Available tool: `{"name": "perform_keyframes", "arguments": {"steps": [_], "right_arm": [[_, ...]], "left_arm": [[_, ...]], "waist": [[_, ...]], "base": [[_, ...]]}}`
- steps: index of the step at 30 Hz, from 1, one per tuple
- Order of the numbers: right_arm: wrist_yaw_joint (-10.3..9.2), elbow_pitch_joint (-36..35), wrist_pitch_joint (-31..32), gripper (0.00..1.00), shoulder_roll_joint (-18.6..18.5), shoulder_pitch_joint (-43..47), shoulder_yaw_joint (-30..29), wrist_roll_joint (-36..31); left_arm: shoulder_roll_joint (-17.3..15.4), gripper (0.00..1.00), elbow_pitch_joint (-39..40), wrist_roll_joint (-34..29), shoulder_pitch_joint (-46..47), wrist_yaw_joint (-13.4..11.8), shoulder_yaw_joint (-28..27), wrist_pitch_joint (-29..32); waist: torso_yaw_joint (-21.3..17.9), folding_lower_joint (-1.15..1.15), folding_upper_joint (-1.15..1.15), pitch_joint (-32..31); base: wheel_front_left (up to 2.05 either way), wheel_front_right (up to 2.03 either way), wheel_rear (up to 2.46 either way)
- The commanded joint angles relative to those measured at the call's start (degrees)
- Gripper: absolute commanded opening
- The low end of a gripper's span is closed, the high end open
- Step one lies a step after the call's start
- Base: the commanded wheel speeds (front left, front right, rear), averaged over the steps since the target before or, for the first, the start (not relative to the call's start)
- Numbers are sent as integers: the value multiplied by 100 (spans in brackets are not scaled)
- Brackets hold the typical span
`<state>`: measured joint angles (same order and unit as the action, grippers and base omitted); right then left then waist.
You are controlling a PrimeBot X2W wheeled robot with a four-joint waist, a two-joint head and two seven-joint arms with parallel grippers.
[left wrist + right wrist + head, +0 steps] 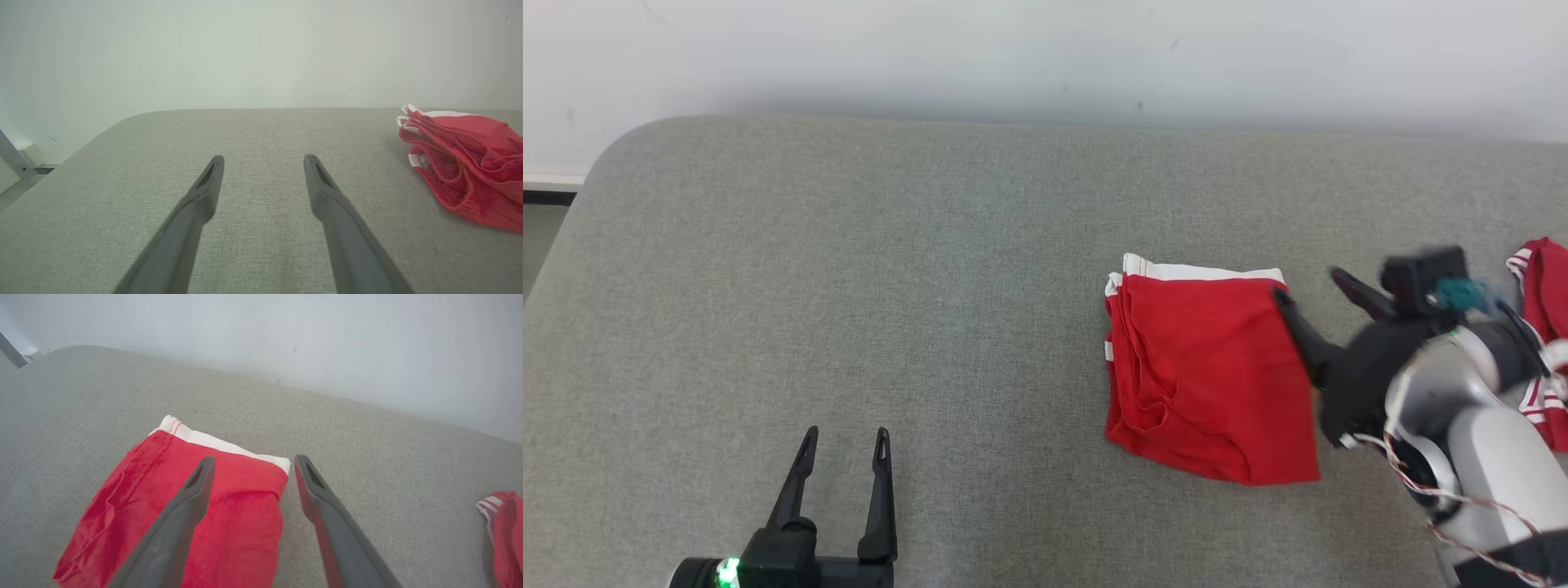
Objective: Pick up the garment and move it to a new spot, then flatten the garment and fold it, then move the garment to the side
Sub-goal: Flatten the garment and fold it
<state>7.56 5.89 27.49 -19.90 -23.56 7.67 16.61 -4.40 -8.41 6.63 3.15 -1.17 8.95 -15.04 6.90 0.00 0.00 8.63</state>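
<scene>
The right hand [1307,284] is at the folded red garment's [1205,376] right edge, 2 fingers [1294,322] apart and empty; the left hand [846,433], also apart, sits well off left.

The folded garment [1201,376] is laid flat on the padded surface [849,286], right of its middle. A second garment [1547,327] is placed further right, well apart from the first. The surface is backed by a wall [1013,49]. The left gripper [846,434] is held over bare surface near the front, well left of the folded garment. The right gripper [1307,284] is positioned at the folded garment's right rear corner, between the two garments, one finger set over the cloth, the other over bare surface
</scene>
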Motion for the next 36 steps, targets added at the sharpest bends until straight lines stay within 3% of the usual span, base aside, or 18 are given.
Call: {"name": "perform_keyframes", "arguments": {"steps": [1, 5, 11, 12, 13, 24, 29, 36], "right_arm": [[-14, 31, -113, 100, 12, 197, -141, -113], [-13, 174, -449, 100, 64, 626, -401, -535], [-14, 414, -847, 100, 272, 886, -227, -833], [-14, 528, -1029, 28, 369, 879, -120, -922], [-14, 571, -1138, 2, 395, 838, -49, -1015], [-14, 1599, -1961, 0, 897, 316, 573, -1625], [-14, 1870, -2060, 0, 1103, 252, 1260, -1503], [-14, 1701, -1945, 0, 1253, 480, 2040, -1179]], "left_arm": [[21, 100, -8, -28, -70, 5, 1, -15], [34, 100, -32, -22, -83, 25, 3, -15], [47, 100, -46, -37, -84, 52, -11, -15], [50, 100, -54, -47, -77, 55, -10, -15], [51, 100, -55, -48, -74, 60, -16, -15], [50, 100, -66, -87, -10, 109, -48, -15], [63, 100, -91, -50, 21, 109, -70, -15], [75, 100, -126, -36, -1, 112, -130, -15]], "waist": [[-10, 0, 0, -36], [-24, 0, 0, -65], [-35, 0, 0, -53], [-34, 0, 0, -45], [-32, 0, 0, -42], [17, 0, 0, 10], [67, 0, 0, 45], [58, 0, 0, 22]], "base": [[0, 0, 0], [0, 0, 0], [0, 0, 0], [0, 0, 0], [0, 0, 0], [0, 0, 0], [0, 0, 0], [0, 0, 0]]}}
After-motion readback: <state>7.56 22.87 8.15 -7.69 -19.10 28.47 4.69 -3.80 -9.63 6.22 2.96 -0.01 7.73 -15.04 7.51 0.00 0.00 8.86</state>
